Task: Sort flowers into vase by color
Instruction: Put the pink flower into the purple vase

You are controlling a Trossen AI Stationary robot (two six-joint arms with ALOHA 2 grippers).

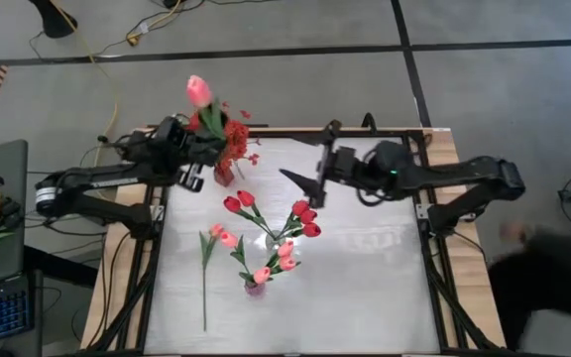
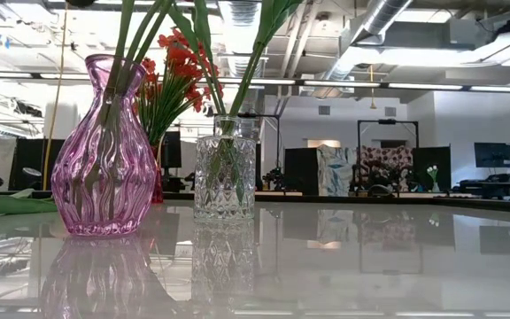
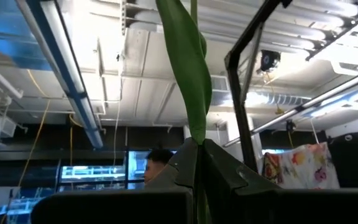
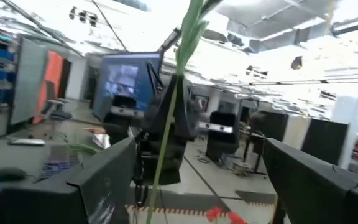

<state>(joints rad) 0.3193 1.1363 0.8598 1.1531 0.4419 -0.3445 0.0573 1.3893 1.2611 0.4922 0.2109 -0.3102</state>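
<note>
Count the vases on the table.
3. Ribbed pink glass vase nearest the front; clear cut-glass vase mid-table; small red vase at the back, beside the left gripper holding a pink tulip.

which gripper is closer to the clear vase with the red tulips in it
Right. The right gripper hovers just beyond the clear vase, open. The left gripper is farther off by the red spray, holding a pink tulip.

Open-plan lab: exposed ceiling ducts [image 2: 388,22], monitors [image 4: 126,78], robot table [image 1: 365,268].
</note>
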